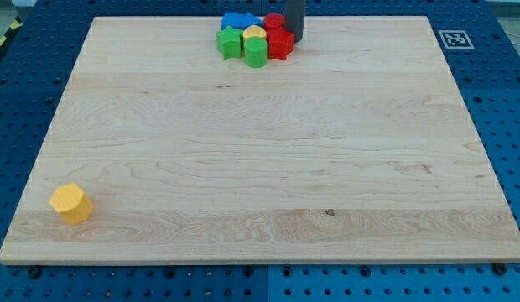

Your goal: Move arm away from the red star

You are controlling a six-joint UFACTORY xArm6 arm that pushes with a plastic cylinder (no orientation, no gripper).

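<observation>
The red star (pixel 280 44) sits at the right end of a tight cluster of blocks at the view's top centre. My dark rod comes down from the top edge, and my tip (pixel 295 40) stands just right of the red star, touching or nearly touching it. The cluster also holds a second red block (pixel 273 21) just left of the rod, two blue blocks (pixel 240 20), a small yellow block (pixel 255 33), a green block (pixel 230 42) at the left and a green block (pixel 256 54) at the bottom.
A yellow hexagonal block (pixel 71 203) lies alone near the board's bottom left corner. The wooden board (pixel 260 168) rests on a blue perforated table. A black and white marker (pixel 454 39) sits off the board's top right corner.
</observation>
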